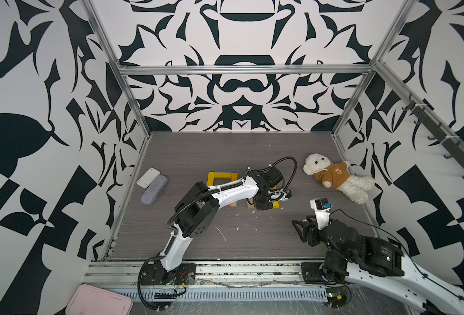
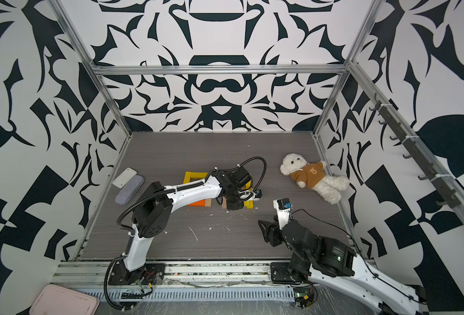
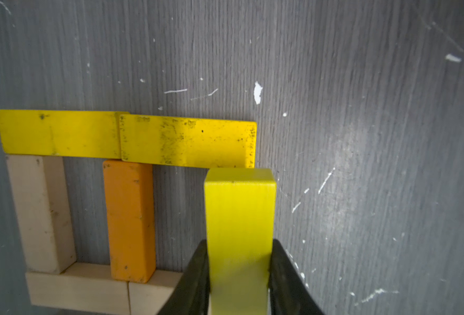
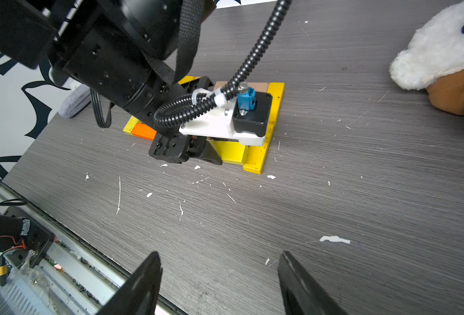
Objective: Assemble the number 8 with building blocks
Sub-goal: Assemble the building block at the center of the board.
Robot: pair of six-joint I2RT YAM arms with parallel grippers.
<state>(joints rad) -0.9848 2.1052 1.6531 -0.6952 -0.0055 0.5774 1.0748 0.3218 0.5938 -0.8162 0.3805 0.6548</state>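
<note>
The building blocks lie flat in a partly built figure at the table's middle; both top views show its yellow frame (image 1: 220, 176) (image 2: 195, 176), with my left arm covering the rest. In the left wrist view, two yellow planks (image 3: 187, 140) (image 3: 59, 133) lie end to end. An orange block (image 3: 130, 218) and tan blocks (image 3: 40, 212) (image 3: 78, 289) lie beside them. My left gripper (image 3: 239, 245) (image 1: 262, 206) is shut on a yellow block (image 3: 239, 207) whose far end meets the yellow plank. My right gripper (image 4: 220, 256) (image 1: 300, 229) stands open and empty over bare table at the front right.
A white plush bear in a brown hoodie (image 1: 334, 177) lies at the right wall. A white case (image 1: 148, 177) and a grey case (image 1: 153, 190) lie by the left wall. A pink tray (image 1: 97, 301) sits outside the front rail. Metal frame posts bound the table.
</note>
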